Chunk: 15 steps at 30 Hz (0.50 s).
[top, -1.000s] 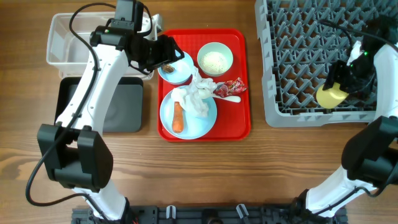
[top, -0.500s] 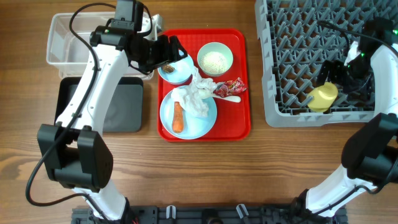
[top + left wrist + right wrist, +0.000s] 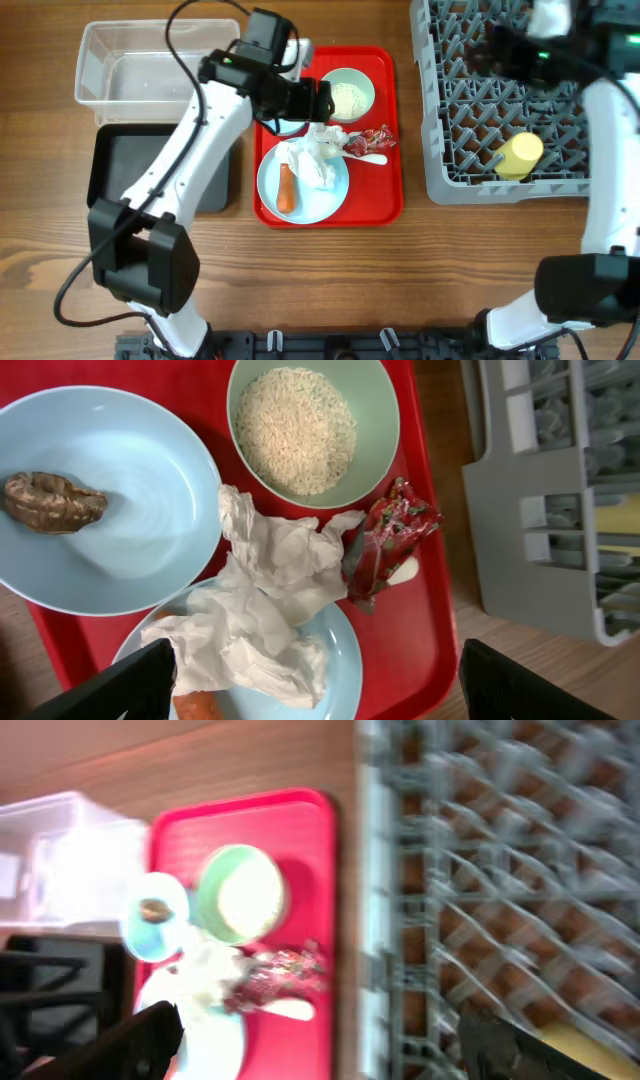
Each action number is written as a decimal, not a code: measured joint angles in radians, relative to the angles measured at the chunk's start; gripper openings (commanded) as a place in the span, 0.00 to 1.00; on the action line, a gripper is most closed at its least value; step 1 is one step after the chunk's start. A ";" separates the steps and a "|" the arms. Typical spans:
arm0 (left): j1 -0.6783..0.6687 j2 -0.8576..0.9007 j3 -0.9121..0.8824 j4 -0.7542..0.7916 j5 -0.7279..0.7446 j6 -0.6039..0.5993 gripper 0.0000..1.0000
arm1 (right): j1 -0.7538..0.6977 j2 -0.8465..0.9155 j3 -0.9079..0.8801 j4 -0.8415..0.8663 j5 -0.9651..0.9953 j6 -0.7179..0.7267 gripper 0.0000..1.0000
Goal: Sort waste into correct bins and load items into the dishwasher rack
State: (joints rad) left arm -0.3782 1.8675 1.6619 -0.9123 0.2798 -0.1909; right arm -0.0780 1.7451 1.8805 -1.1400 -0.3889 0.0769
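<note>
The red tray holds a large light-blue plate with an orange carrot piece and crumpled white tissue. A shiny red wrapper lies over a white spoon. A pale bowl of white rice stands at the back. In the left wrist view a small light-blue bowl holds a brown lump. My left gripper is open and empty above the tissue. A yellow cup lies in the grey rack. My right gripper is open and empty over the rack's far part.
A clear tub stands at the back left, with a black tray in front of it. The right wrist view is blurred; it shows the red tray and the rack. Bare wood lies in front.
My right gripper let go of the yellow cup, which now lies in the rack, and moved back and left. My left gripper moved right, from the small bowl to over the tissue.
</note>
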 measured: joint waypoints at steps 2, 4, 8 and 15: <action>-0.005 0.000 0.000 0.000 -0.032 -0.005 0.98 | 0.076 0.005 0.000 0.071 0.003 0.033 0.90; 0.002 0.000 0.000 -0.001 -0.055 -0.025 1.00 | 0.140 0.009 0.000 0.147 0.019 0.074 0.88; 0.035 -0.001 0.000 -0.034 -0.075 -0.053 1.00 | 0.224 0.042 0.000 0.224 0.047 0.130 0.87; 0.114 -0.068 0.000 -0.103 -0.093 -0.062 1.00 | 0.294 0.213 0.000 0.306 0.100 0.200 0.85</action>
State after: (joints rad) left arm -0.2646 1.7996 1.6619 -1.0157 0.1864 -0.2531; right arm 0.2161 1.9579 1.8805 -0.8337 -0.2886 0.2764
